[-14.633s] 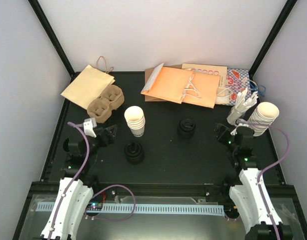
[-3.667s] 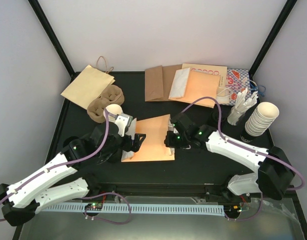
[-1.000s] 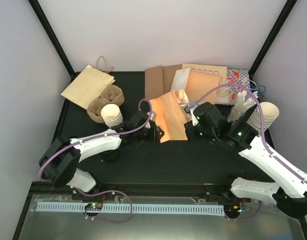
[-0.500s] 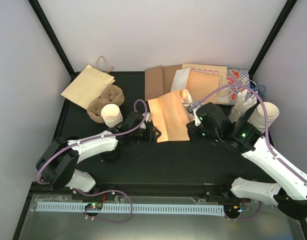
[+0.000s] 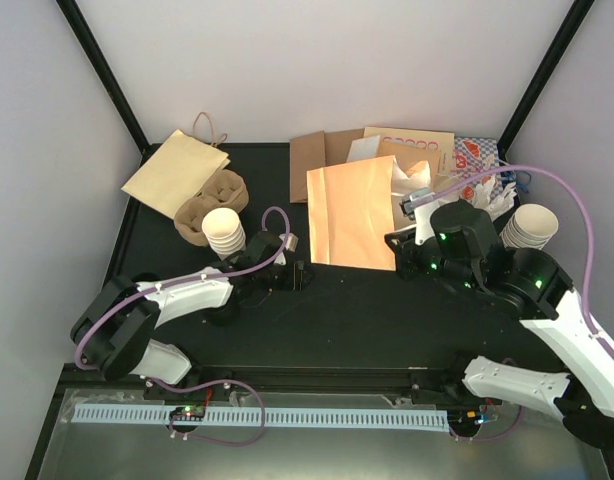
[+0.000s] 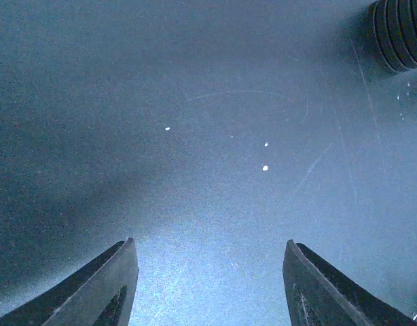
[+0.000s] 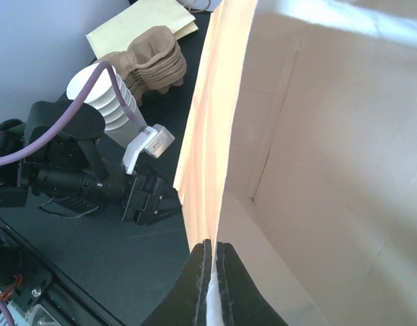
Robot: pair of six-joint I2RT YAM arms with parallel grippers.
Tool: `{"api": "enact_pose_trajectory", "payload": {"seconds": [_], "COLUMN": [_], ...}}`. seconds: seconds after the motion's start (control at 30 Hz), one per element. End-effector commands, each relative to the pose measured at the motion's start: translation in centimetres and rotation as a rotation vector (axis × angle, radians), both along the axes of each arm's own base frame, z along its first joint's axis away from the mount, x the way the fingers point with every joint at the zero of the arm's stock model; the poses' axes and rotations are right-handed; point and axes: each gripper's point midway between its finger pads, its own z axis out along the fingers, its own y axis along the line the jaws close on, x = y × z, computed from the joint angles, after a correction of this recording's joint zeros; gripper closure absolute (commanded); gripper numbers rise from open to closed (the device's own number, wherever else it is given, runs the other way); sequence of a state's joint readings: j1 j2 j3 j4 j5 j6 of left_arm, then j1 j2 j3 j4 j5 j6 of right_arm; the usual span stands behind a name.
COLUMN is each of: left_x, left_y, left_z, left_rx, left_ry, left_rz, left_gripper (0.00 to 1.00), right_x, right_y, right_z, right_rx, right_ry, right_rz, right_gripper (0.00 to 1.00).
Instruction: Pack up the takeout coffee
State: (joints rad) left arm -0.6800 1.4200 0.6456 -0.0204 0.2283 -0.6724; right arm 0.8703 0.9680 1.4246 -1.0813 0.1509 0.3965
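Now we see the right gripper (image 7: 210,246) pinched shut on the rim of the orange paper bag (image 5: 352,215), holding it upright and open. Our left gripper (image 6: 208,243) hangs part-spread and empty over the bare tabletop (image 6: 195,136). Of the takeout coffee (image 6: 399,34), only a black ribbed edge shows ahead of it.

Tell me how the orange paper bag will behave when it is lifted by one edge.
Probably floppy: the orange paper bag is thin creased sheet, pinched at its rim by the right gripper. Likely light, since it looks empty inside.
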Motion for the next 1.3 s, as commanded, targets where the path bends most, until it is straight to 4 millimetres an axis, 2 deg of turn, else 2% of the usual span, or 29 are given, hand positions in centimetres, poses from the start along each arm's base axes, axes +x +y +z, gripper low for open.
{"api": "enact_pose_trajectory", "payload": {"seconds": [0.0,0.37,0.57,0.73,0.8,0.97,1.17,1.27], "left_x": [0.6,0.4,0.1,0.1,0.0,-0.4,0.0,0.1], "left_y": [-0.1,0.1,0.1,0.2,0.3,-0.9,-2.6,-2.9], "left_z": [0.5,0.7,2.2,4.1,5.5,8.6,11.2,12.7], "left_rx": [-0.017,-0.005,-0.021,-0.033,-0.046,-0.123,-0.184,-0.206], "left_ry": [-0.029,-0.04,-0.091,-0.134,-0.16,-0.194,-0.192,-0.211], "left_rz": [0.005,-0.008,-0.03,-0.037,-0.036,-0.099,-0.151,-0.159], "left_gripper": [0.39,0.34,0.34,0.33,0.32,0.29,0.26,0.26], "right_x": [-0.4,0.1,0.5,0.9,1.1,1.0,0.7,0.6], "right_y": [0.1,-1.5,-2.5,-3.3,-3.4,-2.5,-1.6,-1.1], "right_z": [1.5,2.1,2.4,2.0,1.6,0.5,0.0,-1.0], "right_rx": [0.042,-0.002,-0.032,-0.083,-0.103,-0.124,-0.102,-0.126], "right_ry": [-0.016,-0.041,-0.066,-0.075,-0.072,-0.05,-0.035,-0.012], "right_rz": [0.015,-0.054,-0.097,-0.135,-0.14,-0.091,-0.05,-0.019], "right_gripper": [0.99,0.98,0.98,0.98,0.98,0.99,0.98,0.97]}}
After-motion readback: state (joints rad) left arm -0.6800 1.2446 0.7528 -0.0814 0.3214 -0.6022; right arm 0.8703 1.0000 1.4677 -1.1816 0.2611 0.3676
